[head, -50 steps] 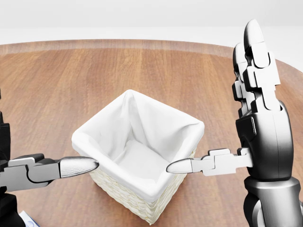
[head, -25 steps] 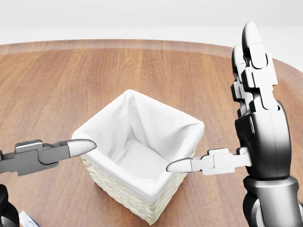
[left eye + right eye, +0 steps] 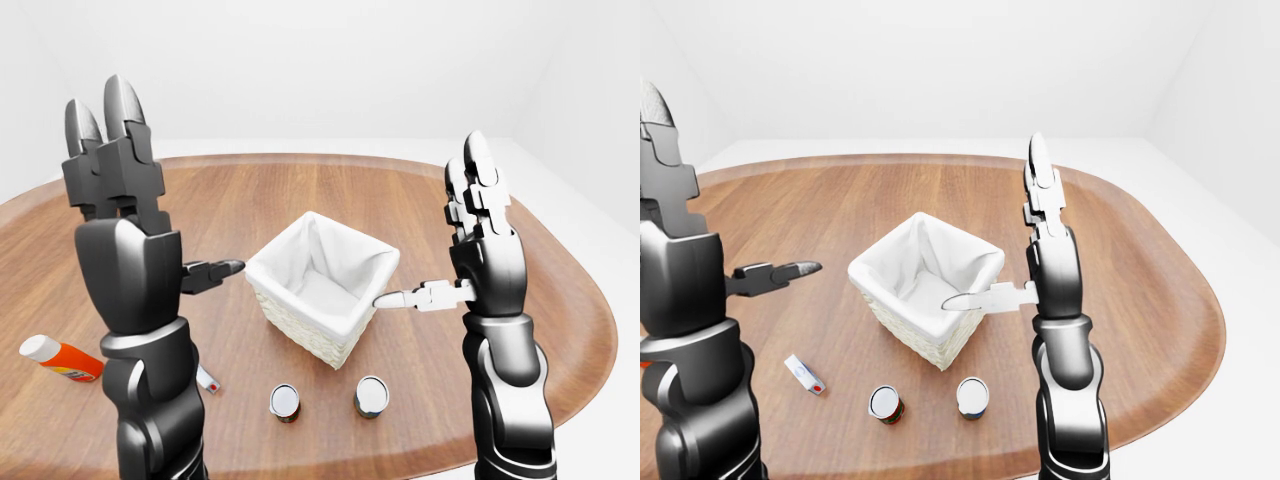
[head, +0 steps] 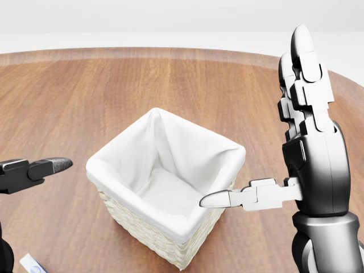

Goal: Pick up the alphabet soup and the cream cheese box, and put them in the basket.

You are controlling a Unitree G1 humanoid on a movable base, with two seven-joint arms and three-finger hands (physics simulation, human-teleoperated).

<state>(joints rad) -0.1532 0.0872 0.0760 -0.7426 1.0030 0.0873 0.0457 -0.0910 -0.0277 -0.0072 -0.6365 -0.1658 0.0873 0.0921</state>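
Basket (image 3: 322, 285), white-lined wicker, empty, sits frame centre. Two upright cans (image 3: 885, 403) (image 3: 972, 396) and a small box (image 3: 805, 374) lie below it. Left hand (image 3: 125, 235) and right hand (image 3: 480, 240) both spread wide, holding nothing.

cream woven basket (image 3: 318, 330), white liner; brown woodgrain table (image 3: 520, 300)

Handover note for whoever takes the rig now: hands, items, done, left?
Left hand: open, raised, holding nothing.
Right hand: open, raised beside the basket, thumb at its rim, holding nothing.
Basket: holds nothing, white liner bare.
Two cans stand below the basket in the eye views; labels unreadable, so which is the alphabet soup is unclear. Small box lies left of them, possibly the cream cheese.
Done: nothing. Left: both picks.
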